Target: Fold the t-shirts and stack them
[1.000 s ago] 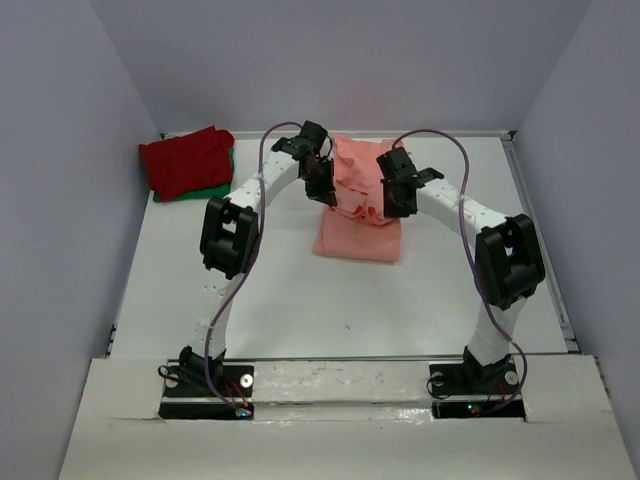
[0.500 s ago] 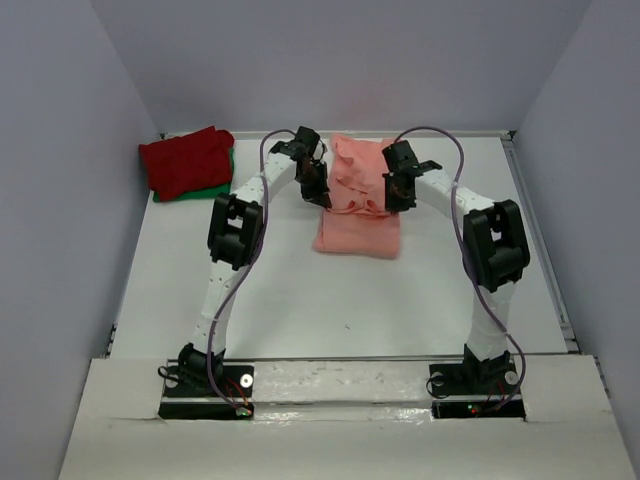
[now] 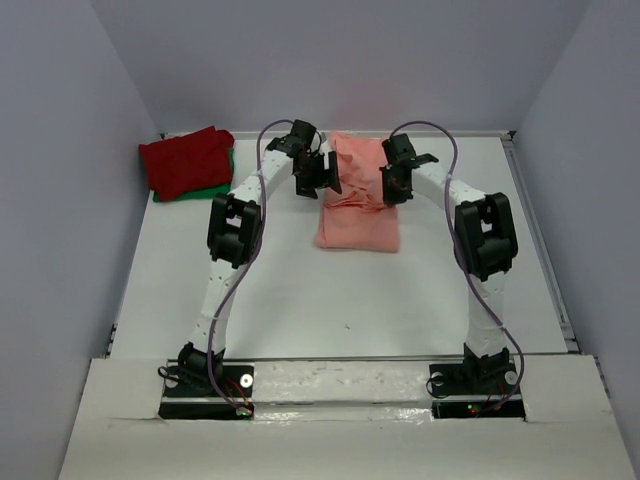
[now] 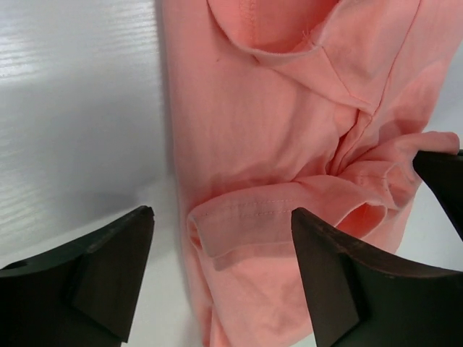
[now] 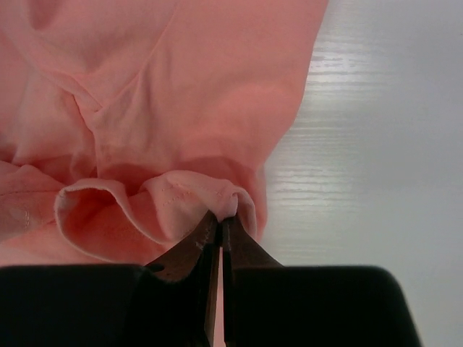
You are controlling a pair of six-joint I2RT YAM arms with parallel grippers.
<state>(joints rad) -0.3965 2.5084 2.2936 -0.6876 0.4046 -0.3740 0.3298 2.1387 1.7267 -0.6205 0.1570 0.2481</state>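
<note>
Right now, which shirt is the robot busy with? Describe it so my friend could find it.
On the white table, look to the far middle. There lies the salmon-pink cloth t-shirt, its rumpled edge pinched by the right gripper. It alone is pink and lies apart; the dark red folded t-shirt sits on the green t-shirt in the far left corner.

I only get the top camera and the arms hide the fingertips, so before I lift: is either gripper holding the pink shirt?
Observer: Yes, the right gripper is shut on a fold of the pink shirt at its edge.
Operator: And the left one?
Observer: The left gripper is open, with cloth below it but nothing pinched.
Operator: Is the cloth flat there?
Observer: No, it bunches in loose loops beside the right fingertips.
</note>
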